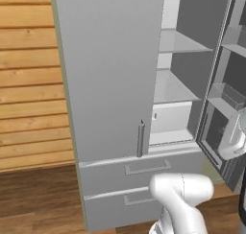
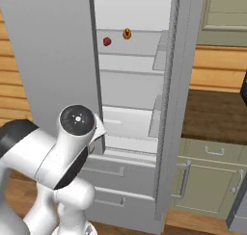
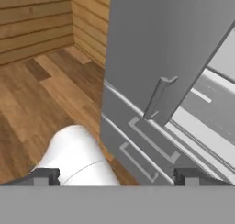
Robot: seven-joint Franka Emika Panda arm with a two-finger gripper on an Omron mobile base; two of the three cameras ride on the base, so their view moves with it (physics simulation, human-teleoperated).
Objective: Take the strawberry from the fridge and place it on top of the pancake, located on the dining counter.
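The fridge (image 1: pixel 110 70) stands with its left upper door shut and its right upper door (image 1: pixel 226 94) swung wide open. On an upper shelf inside lies the tiny red strawberry (image 2: pixel 107 41), near the left wall. My gripper (image 3: pixel 117 177) is open, its two dark fingertips (image 3: pixel 46 176) far apart with nothing between them. It hangs in front of the fridge, well below and away from the strawberry, and looks down at the shut door's bar handle (image 3: pixel 156 99) and the two drawer fronts (image 3: pixel 137 145). The pancake and the dining counter are out of view.
An orange-yellow hot dog (image 2: pixel 127 33) sits on the same shelf, just right of the strawberry. The open door carries bins (image 1: pixel 228 96) on its inside. A dark worktop (image 2: pixel 212 113) over green cabinets lies right of the fridge. Wooden floor (image 3: pixel 41 94) spreads to the left.
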